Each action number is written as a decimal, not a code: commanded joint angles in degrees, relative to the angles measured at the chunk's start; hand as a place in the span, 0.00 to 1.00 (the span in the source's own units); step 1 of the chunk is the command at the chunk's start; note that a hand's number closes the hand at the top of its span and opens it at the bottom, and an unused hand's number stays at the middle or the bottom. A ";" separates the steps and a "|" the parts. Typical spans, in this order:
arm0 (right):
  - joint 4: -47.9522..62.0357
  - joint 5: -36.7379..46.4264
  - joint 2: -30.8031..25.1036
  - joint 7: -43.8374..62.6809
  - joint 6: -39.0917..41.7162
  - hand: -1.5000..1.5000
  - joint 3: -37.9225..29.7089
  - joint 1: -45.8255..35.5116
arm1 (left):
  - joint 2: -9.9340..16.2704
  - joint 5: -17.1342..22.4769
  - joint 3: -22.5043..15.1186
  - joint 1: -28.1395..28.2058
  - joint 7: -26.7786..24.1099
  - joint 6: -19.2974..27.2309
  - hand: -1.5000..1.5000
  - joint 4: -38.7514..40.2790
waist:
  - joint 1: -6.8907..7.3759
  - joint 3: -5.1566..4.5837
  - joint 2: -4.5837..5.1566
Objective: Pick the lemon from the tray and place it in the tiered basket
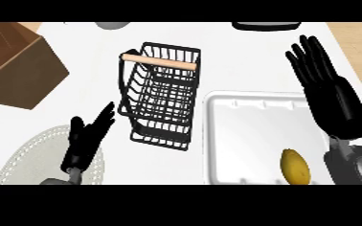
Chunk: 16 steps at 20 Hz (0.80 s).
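Currently lemon [295,166] lies in tray [240,124], ungrasped. Right hand [322,84] above tray's far edge, fingers straight, empty, likely staging for descent. Left hand [86,139] open, resting. Basket [161,96] beside tray.

counted on the counter: one lemon [295,166], one white tray [233,139], one black tiered basket [161,96] with one wooden handle [159,62]. one brown cardboard box [25,67] is seen at the upper left, one pale woven placemat [32,155] at the lower left. two black hands are counted: one left hand [83,141], one right hand [322,84]. at the top edge, one grey object [113,25] and one dark object [266,26] are partly cut off; what they are cannot be told.
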 commanded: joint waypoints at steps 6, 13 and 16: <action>-16.26 5.44 5.70 -10.21 -5.68 1.00 0.22 17.43 | 5.72 1.63 10.45 -3.01 -3.43 1.36 0.50 -8.97 | -1.58 -0.48 -0.54; -5.06 19.76 13.00 -4.94 -32.44 0.00 -1.32 30.14 | 4.56 3.92 10.02 -1.84 -2.20 -0.84 0.50 -9.00 | -0.90 -0.60 0.00; -12.89 26.51 7.68 0.26 -34.85 0.00 0.50 33.54 | 3.21 3.01 9.53 -1.56 -3.45 -0.65 0.50 -8.91 | -0.56 -0.66 0.06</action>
